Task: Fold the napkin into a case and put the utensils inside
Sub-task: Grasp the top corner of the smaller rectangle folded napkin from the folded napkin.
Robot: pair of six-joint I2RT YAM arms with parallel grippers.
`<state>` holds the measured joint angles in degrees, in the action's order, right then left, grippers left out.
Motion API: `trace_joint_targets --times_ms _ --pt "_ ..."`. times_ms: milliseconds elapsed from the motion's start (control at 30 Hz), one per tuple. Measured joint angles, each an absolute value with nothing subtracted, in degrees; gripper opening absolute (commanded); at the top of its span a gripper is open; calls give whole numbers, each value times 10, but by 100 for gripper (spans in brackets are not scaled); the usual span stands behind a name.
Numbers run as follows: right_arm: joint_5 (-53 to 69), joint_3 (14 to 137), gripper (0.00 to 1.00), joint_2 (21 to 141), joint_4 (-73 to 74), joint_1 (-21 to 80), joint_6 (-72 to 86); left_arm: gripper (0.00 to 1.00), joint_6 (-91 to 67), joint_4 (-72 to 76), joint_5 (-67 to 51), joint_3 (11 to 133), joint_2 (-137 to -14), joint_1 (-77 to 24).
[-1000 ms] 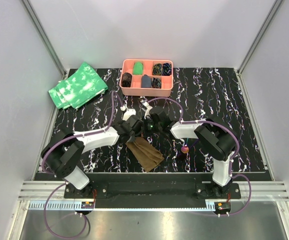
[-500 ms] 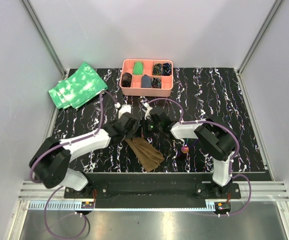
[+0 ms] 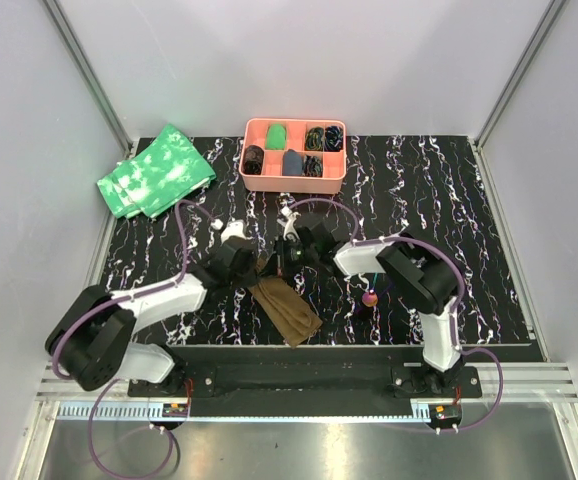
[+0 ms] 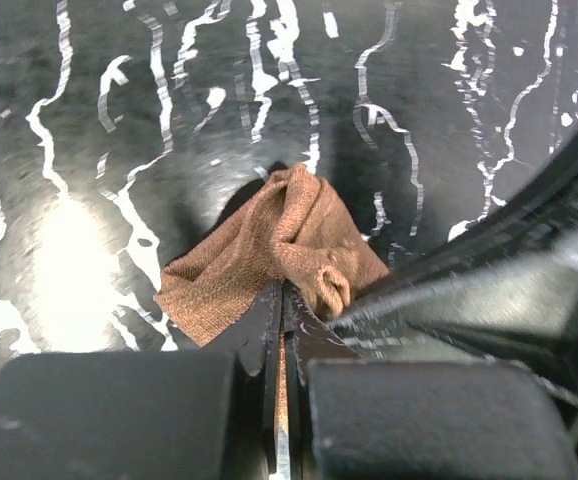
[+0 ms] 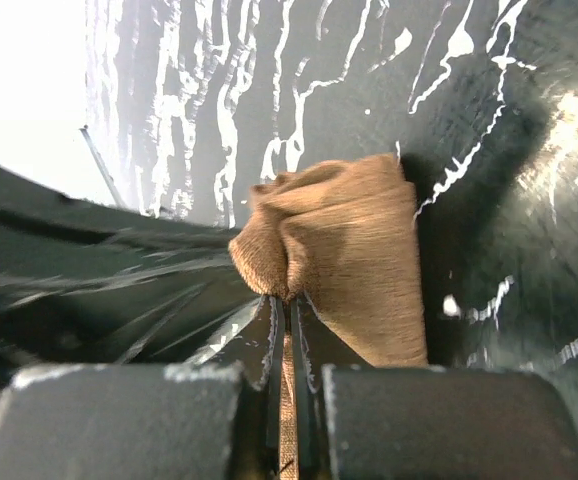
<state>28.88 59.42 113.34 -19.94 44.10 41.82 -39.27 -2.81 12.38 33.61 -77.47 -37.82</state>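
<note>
Napkin (image 3: pixel 287 310), plain brown and folded into a narrow strip, lies on the black, white-veined table (image 3: pixel 449 200), a little left of the middle and close to the near edge. Its long axis runs on a slant. One end points toward the near edge and slightly to the right, and the other points away toward the far left corner. We see the near end lying flat on the table. The far end is gathered into a rumpled bunch where the two arms meet.

The left claw (image 3: pixel 256 268) reaches in from the left and the right claw (image 3: pixel 277 262) from the right, their tips just beside each other at that far end. In the left wrist view the fingers are pressed together with a thin edge of brown cloth caught in the seam between them, and the bunched cloth puffs out just beyond the tips. The right wrist view shows much the same: the fingers are closed tight on a fold of the napkin, and the cloth humps up ahead of them.

To the right of the napkin, near the right arm's elbow, we make out a small utensil (image 3: pixel 370 298) with a pink-red rounded end. It is too small to tell which way it lies. A pink tray (image 3: pixel 294 183) with compartments sits at the far edge near the middle. Green cloths (image 3: pixel 156 170) mottled with white lie at the far left corner.
</note>
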Motion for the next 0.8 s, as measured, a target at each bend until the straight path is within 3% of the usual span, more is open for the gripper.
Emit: trace_joint_targets --times_ms 333,667,767,800 --pt "312 617 0 1201 -241 448 421 0 -443 23 125 273 -696 -369" --pt "288 669 1 1206 -165 466 351 0 -521 95 140 226 -700 -356" --pt "278 675 7 1203 -150 465 341 0 -537 129 138 210 -701 -352" --pt "275 675 16 1200 -146 465 339 0 -541 136 137 205 -699 -352"
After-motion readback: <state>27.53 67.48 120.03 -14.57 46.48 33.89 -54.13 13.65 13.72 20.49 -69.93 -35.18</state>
